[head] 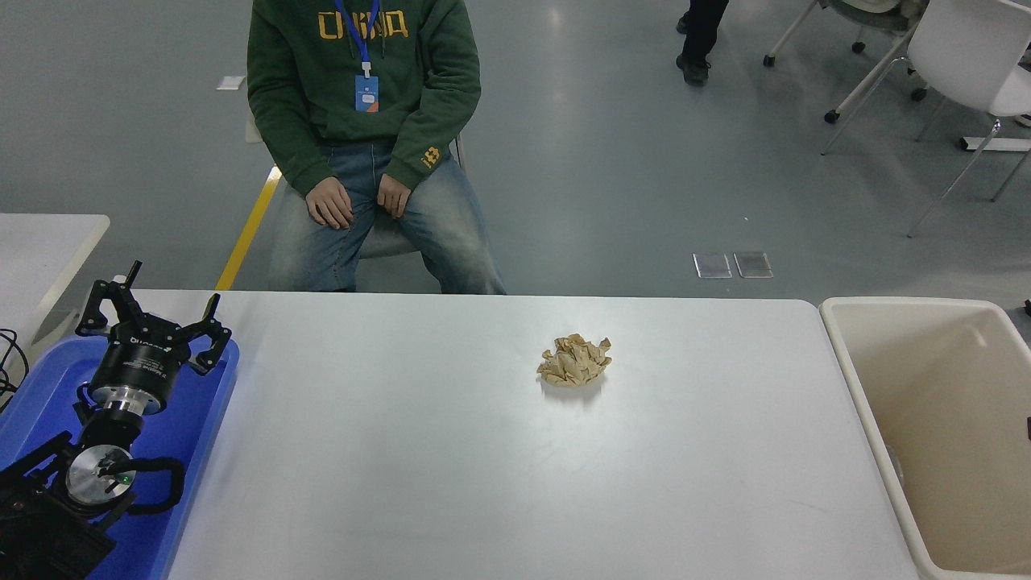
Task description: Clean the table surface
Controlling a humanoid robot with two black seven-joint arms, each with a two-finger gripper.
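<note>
The table surface (451, 467) is a wide white-grey top filling the lower picture. A crumpled ball of brown paper (574, 360) lies on it, right of the middle and toward the far edge. My left gripper (159, 310) is parked at the lower left over a blue tray (197, 419), open and holding nothing. Of the right arm (1028, 427) only a black sliver shows at the right edge, above the bin and far from the paper.
A large beige bin (854, 379) stands against the table's right end. A person in a green hoodie (362, 97) sits at the far side, hands on their lap. A small white table's corner (48, 238) is at the left, and white chairs (958, 64) stand at the back right.
</note>
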